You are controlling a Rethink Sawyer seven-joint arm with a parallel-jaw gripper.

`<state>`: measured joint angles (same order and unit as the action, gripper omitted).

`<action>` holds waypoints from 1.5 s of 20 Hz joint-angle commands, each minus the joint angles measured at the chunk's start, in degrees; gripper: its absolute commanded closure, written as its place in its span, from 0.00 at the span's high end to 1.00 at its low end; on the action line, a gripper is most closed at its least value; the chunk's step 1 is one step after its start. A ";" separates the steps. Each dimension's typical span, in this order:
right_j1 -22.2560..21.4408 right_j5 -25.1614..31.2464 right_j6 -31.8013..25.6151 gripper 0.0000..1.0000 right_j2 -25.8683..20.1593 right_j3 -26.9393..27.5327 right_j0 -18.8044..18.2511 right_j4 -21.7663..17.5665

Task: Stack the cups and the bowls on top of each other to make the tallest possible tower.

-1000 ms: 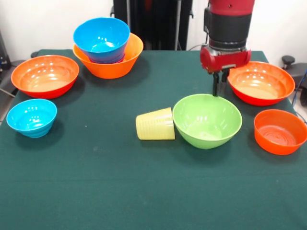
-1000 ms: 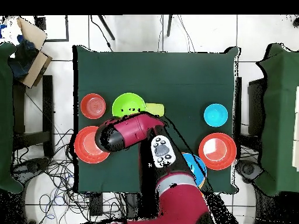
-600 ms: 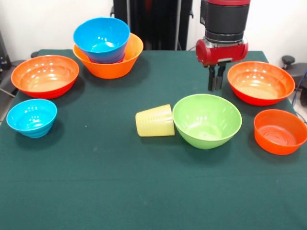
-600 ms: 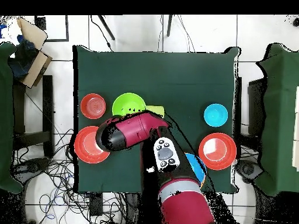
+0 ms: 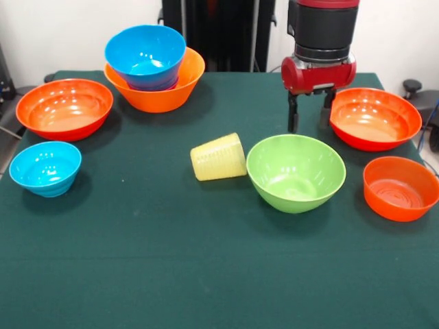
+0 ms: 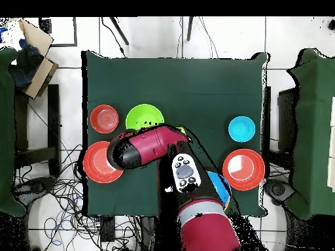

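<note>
Lime green bowl [image 5: 295, 171] directly below and toward the camera from gripper [image 5: 310, 121]; fingers spread wide, holding nothing, just behind the bowl's far rim. Pale-yellow tumbler [image 5: 218, 157] on its side, touching or nearly touching the bowl's rim, long axis running across the table, tilted. Count: seven bowls, one tumbler. Tower [image 5: 155, 67] at far corner: blue bowl nested in large orange bowl, possibly a further bowl between. Overhead, arm hides much of this area.
</note>
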<state>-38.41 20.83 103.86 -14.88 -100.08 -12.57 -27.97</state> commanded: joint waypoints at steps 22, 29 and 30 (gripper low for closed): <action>12.12 -0.77 -0.49 0.00 -1.27 9.47 3.21 -3.58; 10.91 -1.75 0.23 0.00 -0.77 8.76 3.57 -3.72; 10.47 -1.51 0.30 0.00 -0.76 8.35 3.61 -3.60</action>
<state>-29.42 20.62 103.86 -14.75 -93.62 -9.66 -27.98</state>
